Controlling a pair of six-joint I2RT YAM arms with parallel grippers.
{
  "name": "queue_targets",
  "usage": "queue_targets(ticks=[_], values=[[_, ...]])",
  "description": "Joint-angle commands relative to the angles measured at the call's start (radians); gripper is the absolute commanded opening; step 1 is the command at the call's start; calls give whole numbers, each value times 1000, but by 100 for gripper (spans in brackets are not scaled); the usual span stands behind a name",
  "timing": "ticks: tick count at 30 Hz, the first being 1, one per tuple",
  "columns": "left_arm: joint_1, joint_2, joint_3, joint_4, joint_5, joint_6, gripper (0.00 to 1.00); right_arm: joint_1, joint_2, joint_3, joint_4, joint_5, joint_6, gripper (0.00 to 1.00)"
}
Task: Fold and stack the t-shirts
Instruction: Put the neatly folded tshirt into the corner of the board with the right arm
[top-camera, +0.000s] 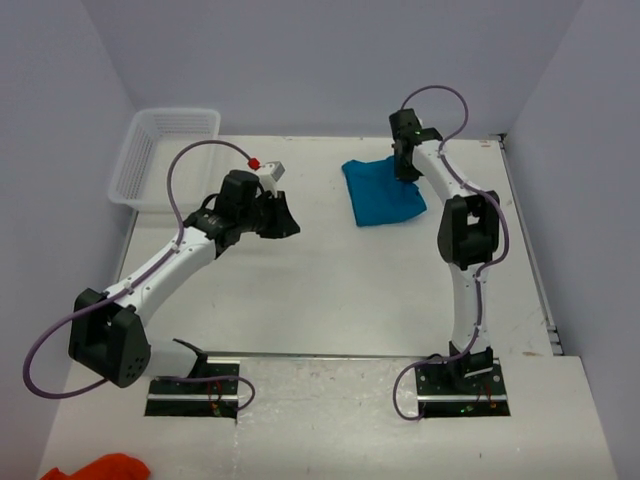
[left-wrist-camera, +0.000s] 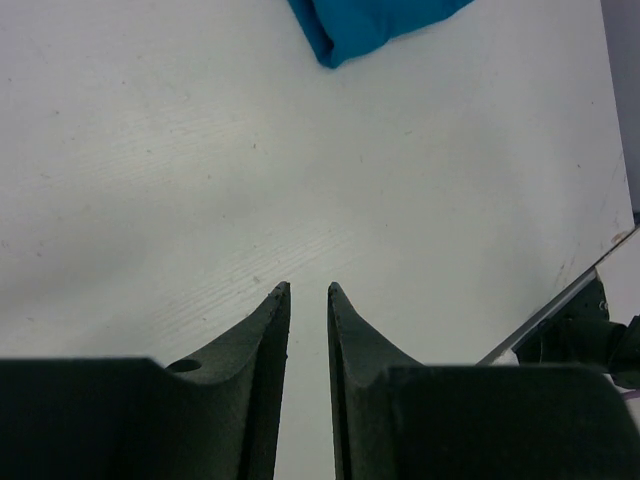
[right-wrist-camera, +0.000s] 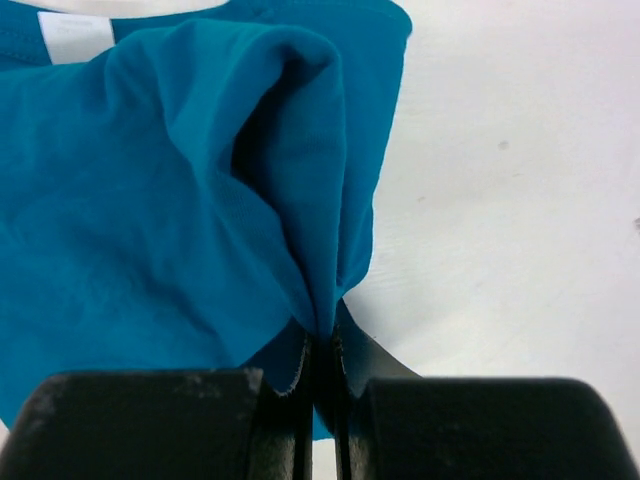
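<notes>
A teal-blue t-shirt (top-camera: 382, 192) lies folded on the white table at the back right. My right gripper (top-camera: 405, 168) is at the shirt's far right part, shut on a pinched ridge of its fabric (right-wrist-camera: 300, 200). In the right wrist view the gripper (right-wrist-camera: 322, 335) has cloth between its fingers, and a pale neck label (right-wrist-camera: 75, 35) shows at the top left. My left gripper (top-camera: 287, 220) hovers over bare table left of the shirt. In the left wrist view it (left-wrist-camera: 308, 290) is empty, its jaws a narrow gap apart, with a shirt corner (left-wrist-camera: 370, 25) ahead.
A white mesh basket (top-camera: 165, 150) stands at the back left corner. An orange cloth (top-camera: 100, 467) lies at the near left edge. A metal strip (top-camera: 350, 355) crosses the table in front of the arm bases. Grey walls close in both sides.
</notes>
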Motion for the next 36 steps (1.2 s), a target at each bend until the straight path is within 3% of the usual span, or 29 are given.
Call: queue_targets(ticks=[1, 20, 36], values=[[-9, -13, -15, 15, 40, -3, 23, -65, 33, 104, -53, 68, -35, 0], [-15, 31, 4, -43, 132, 46, 23, -347, 286, 463, -24, 200, -275, 0], [-21, 92, 7, -57, 179, 56, 21, -434, 354, 500, 125, 168, -403, 0]])
